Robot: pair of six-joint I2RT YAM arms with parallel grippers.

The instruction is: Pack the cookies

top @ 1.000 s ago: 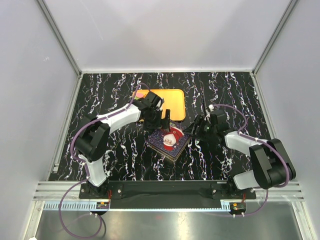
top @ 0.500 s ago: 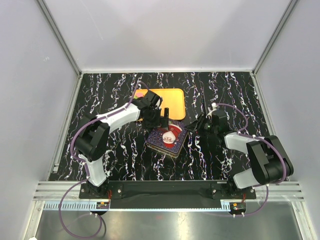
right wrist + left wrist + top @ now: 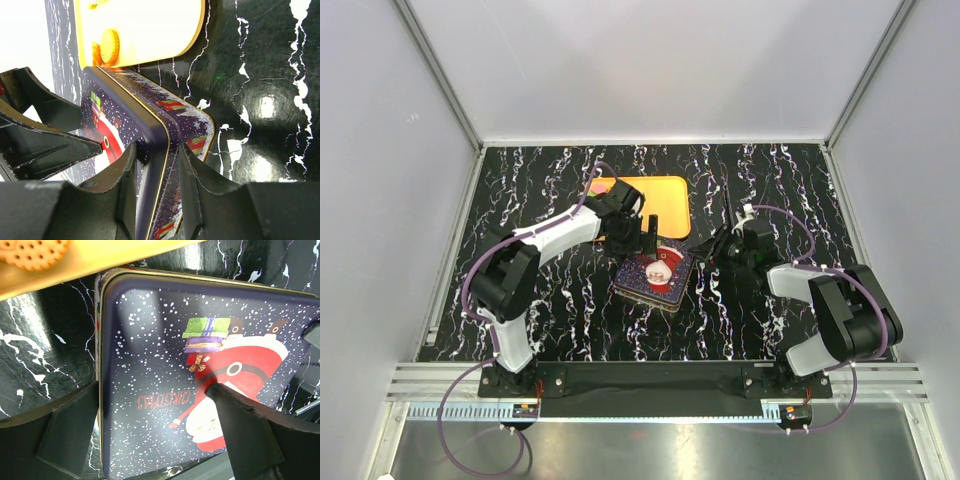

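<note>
Right gripper [image 3: 156,167] of mine clamps the right edge of the closed Christmas tin [image 3: 145,102], contents hidden; my left gripper [image 3: 152,395] gapes wide over its lid. Beyond, upper left, cookies [image 3: 109,46] lie on the orange tray [image 3: 150,25].

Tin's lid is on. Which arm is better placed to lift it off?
Right, probably. The right gripper is shut on the tin's rim, a finger on each side of it. The left gripper is open over the lid, gripping nothing.
</note>
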